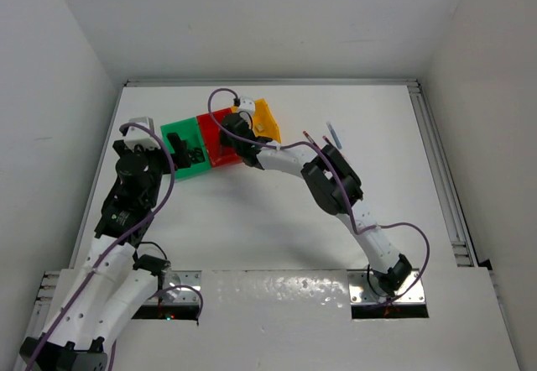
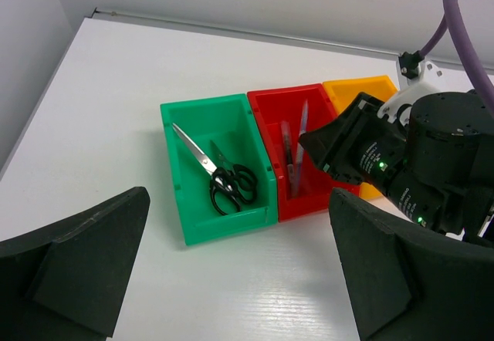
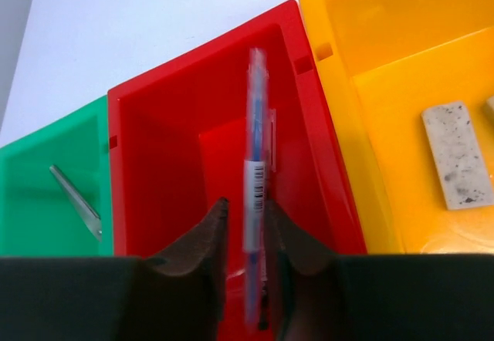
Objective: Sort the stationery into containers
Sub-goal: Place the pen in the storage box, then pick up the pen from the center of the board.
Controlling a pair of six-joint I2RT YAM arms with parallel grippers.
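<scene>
While a blue pen (image 3: pixel 255 125) hangs blurred and nearly upright over the red bin (image 3: pixel 154 125), the right gripper (image 3: pixel 245 206) flanks its lower end with fingers narrowly parted; whether they pinch it cannot be told. A good release likely means holding the wrist over the bin's middle and spreading the fingers fully, so the pen falls inside and not across the wall into the yellow bin (image 3: pixel 386 48). Beside the green bin (image 2: pixel 181 202) holding scissors (image 2: pixel 224 175), the left gripper (image 1: pixel 179 151) waits spread wide and empty.
</scene>
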